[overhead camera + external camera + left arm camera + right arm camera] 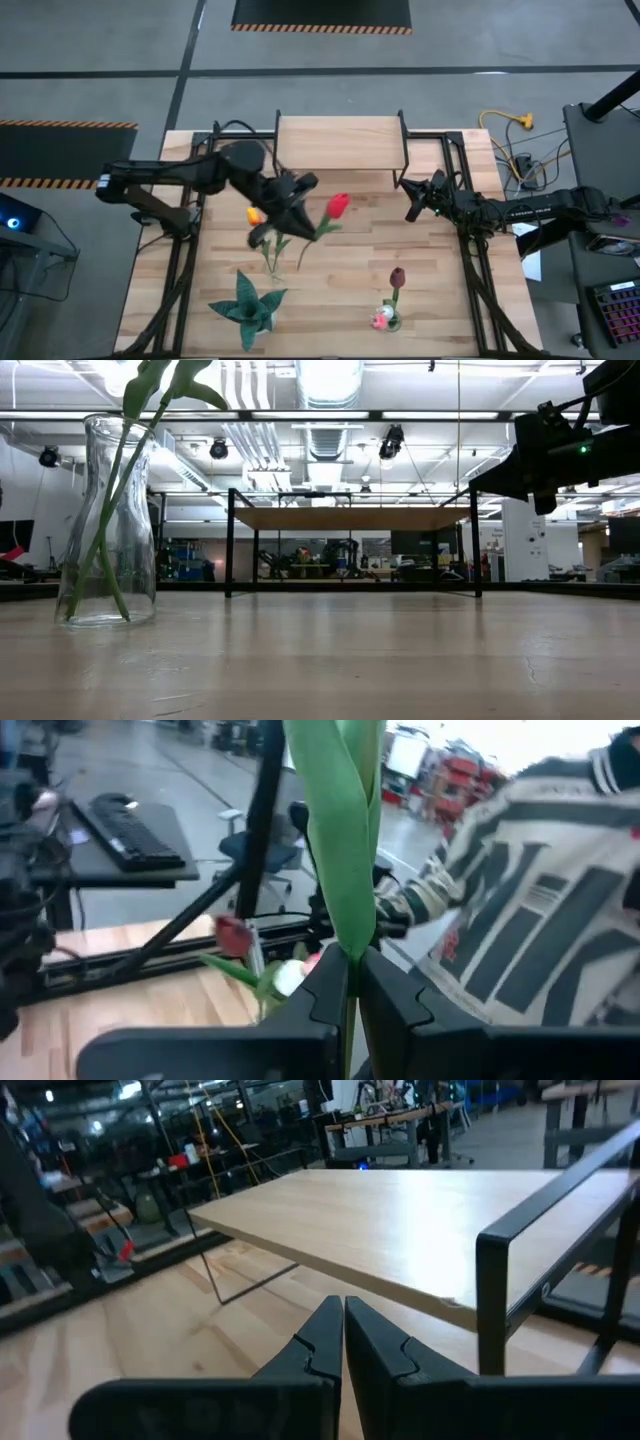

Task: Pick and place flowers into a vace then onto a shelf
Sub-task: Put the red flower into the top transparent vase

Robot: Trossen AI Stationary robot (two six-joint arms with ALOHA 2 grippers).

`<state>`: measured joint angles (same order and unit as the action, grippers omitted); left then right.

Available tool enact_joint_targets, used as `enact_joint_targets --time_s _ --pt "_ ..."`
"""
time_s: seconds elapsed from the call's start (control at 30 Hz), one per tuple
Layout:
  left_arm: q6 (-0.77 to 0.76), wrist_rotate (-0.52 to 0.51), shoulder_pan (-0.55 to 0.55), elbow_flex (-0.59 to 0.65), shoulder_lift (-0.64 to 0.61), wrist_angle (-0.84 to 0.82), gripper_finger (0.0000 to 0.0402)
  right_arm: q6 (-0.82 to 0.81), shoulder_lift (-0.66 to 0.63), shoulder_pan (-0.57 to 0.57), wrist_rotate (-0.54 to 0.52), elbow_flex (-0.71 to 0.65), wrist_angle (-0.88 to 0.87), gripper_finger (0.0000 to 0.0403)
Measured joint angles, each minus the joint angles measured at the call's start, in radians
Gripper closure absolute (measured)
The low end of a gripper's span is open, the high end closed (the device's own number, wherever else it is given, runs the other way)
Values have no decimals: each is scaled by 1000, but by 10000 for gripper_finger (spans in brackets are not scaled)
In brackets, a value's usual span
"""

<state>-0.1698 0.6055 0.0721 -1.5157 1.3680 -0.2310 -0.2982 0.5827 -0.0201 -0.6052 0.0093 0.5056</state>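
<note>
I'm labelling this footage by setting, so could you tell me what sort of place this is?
Probably an open industrial lab or workshop: exposed ceiling ducts, hazard-striped floor mats and a workstation keyboard surround the robot's wooden table.

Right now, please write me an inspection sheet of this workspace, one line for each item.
Surface: wooden table, bare planks in the middle.
Job's things: red tulip held by its stem; glass vase holding stems; shelf with nothing on it.
Clutter: teal star-shaped plant; second small vase with a maroon tulip.
Grippers: left gripper fingers shut on the stem; right gripper shut, holding nothing, near the shelf.
Cables: yellow cable on the floor.
Surroundings: a person's patterned sleeve.
</note>
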Motion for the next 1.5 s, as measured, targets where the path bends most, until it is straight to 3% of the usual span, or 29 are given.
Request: enact_joint_targets --time_s 0.2,0.47,0.63,0.9,1.07,1.2,1.5 --pt "80 0 34 137 -123 -10 400 70 0 0 0 0 -1 394" --pt "83 -11 33 475 -338 215 400 70 1 0 0 0 -1 394" --pt "90 -39 32 642 -470 238 400 70 1 0 0 0 0 394" --pt "152 -117 32 845 -570 354 400 70 1 0 0 0 3 394" --pt "195 -125 32 930 -584 408 400 51 1 0 1 0 2 394" --pt "93 -125 32 969 -584 407 392 45 1 0 1 0 2 394" --pt "-25 -136 29 945 -583 407 310 44 1 0 1 0 2 394"
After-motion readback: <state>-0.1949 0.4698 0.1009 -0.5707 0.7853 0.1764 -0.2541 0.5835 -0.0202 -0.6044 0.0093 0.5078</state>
